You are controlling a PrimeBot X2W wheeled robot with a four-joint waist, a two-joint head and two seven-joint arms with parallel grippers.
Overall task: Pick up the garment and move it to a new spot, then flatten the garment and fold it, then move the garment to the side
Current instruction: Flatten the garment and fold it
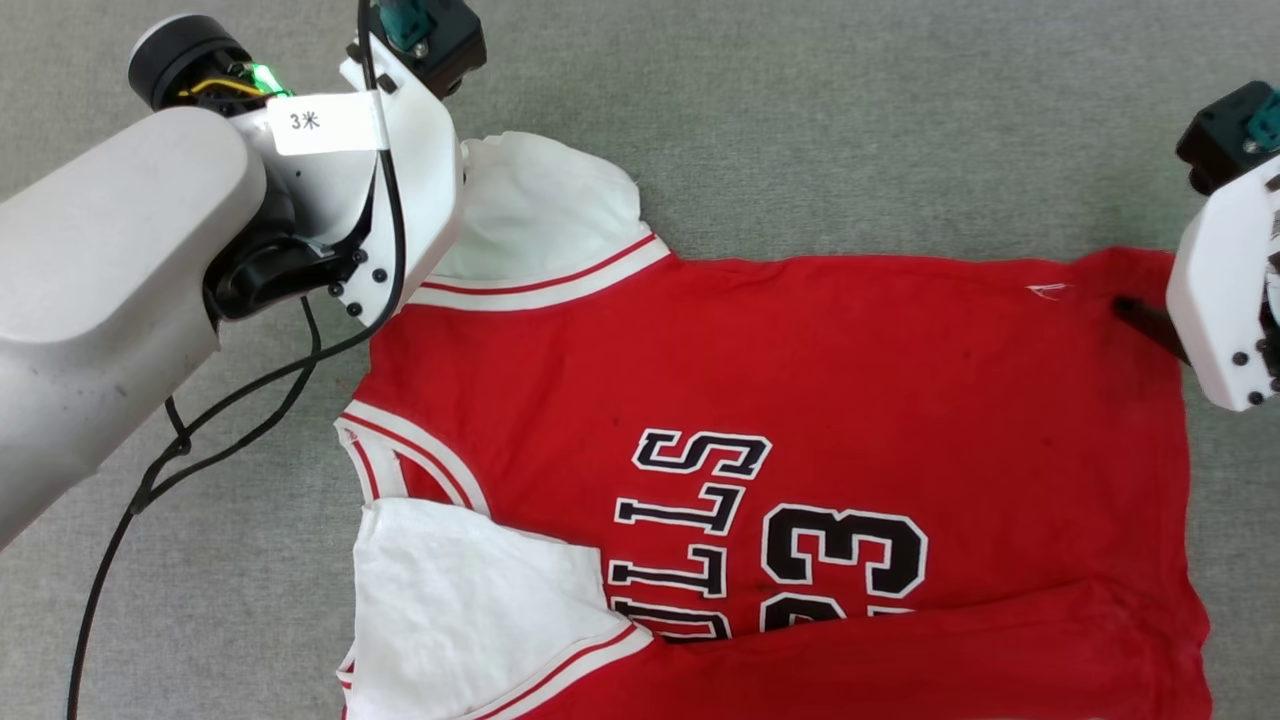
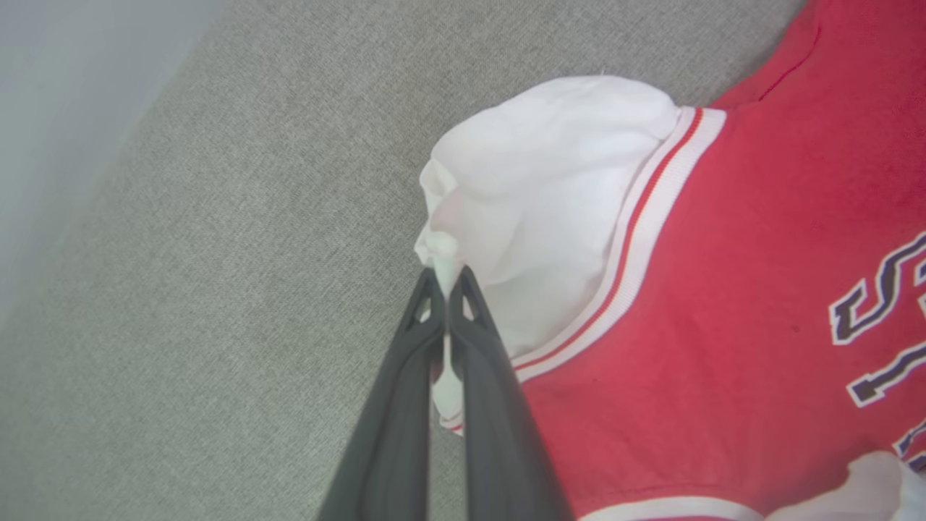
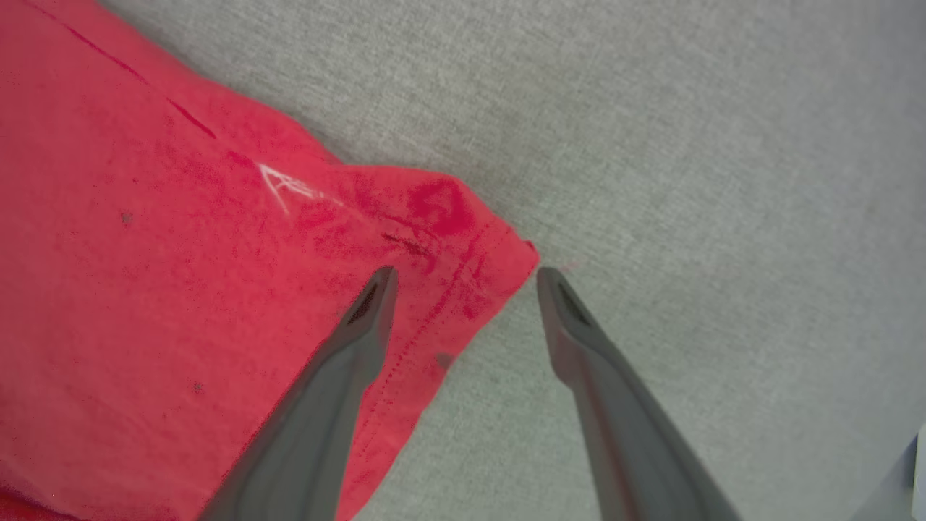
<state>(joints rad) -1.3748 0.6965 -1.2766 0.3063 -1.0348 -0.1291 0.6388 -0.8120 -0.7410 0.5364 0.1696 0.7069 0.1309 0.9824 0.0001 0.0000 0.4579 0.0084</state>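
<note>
A grey woven cloth covers the bench [image 1: 850, 120], and the garment [image 1: 800, 380] lies spread across it, printed side up, with its neck toward the robot's left and its hem toward the robot's right. It is a red shirt with white short sleeves and red-and-white striped trim. The far sleeve [image 1: 540, 210] bunches up at the garment's far-left corner. The near sleeve [image 1: 470, 590] is turned in over the garment's front, its edge just reaching the black lettering [image 1: 690, 540]. The number 23 [image 1: 840, 565] sits beside the lettering, toward the hem. A red fold along the garment's near edge covers the lowest part of both.

The left end effector [image 2: 448, 278] is at the outer edge of the far sleeve. Its two dark fingers are clenched together on a pinch of white sleeve cloth, which puckers up between the tips. A black cable [image 1: 250, 400] hangs from the left arm onto the bench beside the garment's neck end.

The right end effector [image 3: 466, 278] is at the garment's far hem corner, fingers spread wide and gripping nothing. One finger lies over the red cloth inside the stitched hem, the other over bare bench just past the corner. A small white mark [image 3: 289, 188] shows on the red cloth near that corner.
</note>
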